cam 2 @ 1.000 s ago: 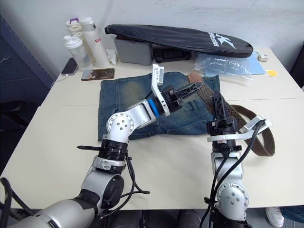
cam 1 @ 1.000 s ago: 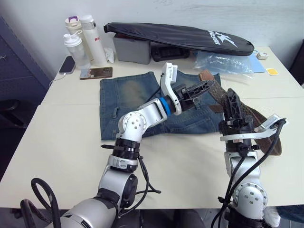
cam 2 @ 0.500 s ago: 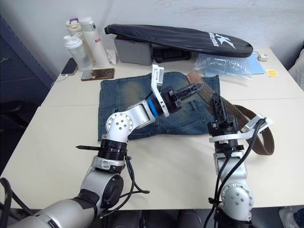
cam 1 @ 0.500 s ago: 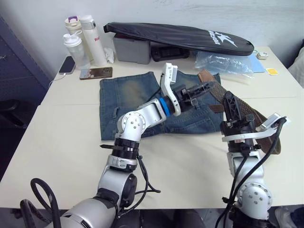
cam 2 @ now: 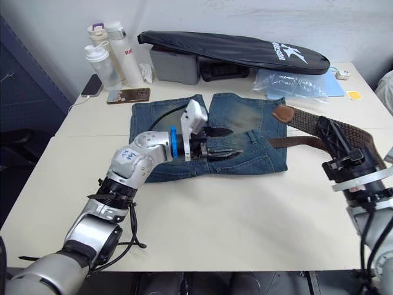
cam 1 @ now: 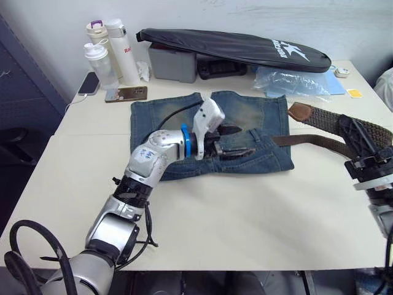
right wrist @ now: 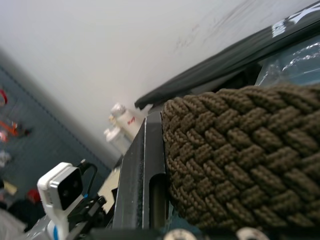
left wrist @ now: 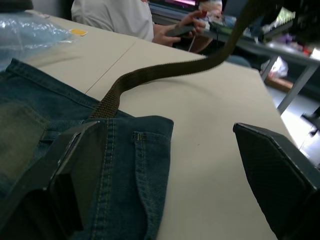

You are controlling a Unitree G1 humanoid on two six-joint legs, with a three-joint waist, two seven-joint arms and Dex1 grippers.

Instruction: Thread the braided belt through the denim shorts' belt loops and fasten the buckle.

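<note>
So the right end effector [cam 2: 334,136], clamped on the braided belt [cam 2: 301,142], has pulled it toward the surface's right edge. Left end effector [cam 2: 222,142], fingers apart, now hovers over the denim shorts [cam 2: 245,117].

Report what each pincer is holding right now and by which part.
The right pincer is shut on the braided belt, gripping its woven strap partway along. The left pincer is open over the denim shorts, holding nothing.
</note>
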